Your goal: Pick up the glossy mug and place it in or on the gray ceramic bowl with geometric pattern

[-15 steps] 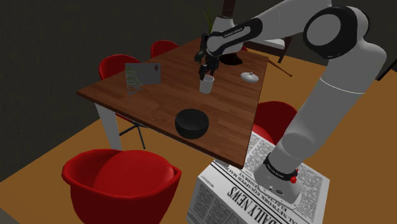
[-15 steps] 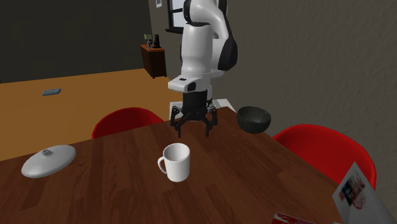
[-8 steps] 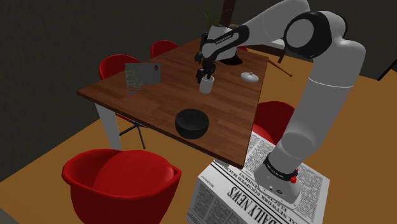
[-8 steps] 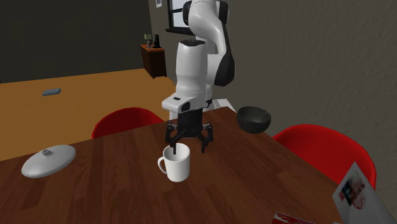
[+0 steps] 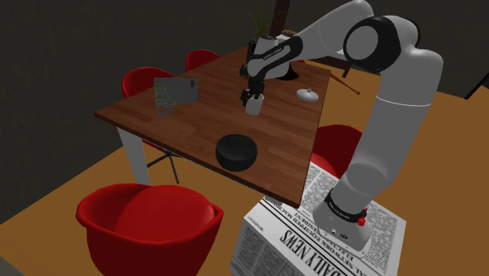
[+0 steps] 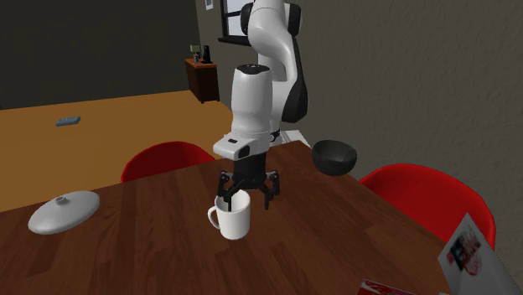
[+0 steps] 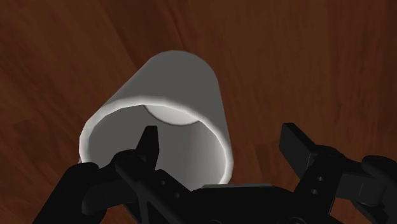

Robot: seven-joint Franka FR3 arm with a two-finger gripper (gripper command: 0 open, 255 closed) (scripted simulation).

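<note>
Wrist view: my gripper stands wide, one finger inside the white mug, one outside its wall; the mug is upright on the wooden table. I should close squarely on that wall, then lift straight. Shoulder view: black bowl at the mug's 6 o'clock.

We see a white mug standing upright and empty on the brown table; the dark bowl sits near the table's edge, well apart.
</note>
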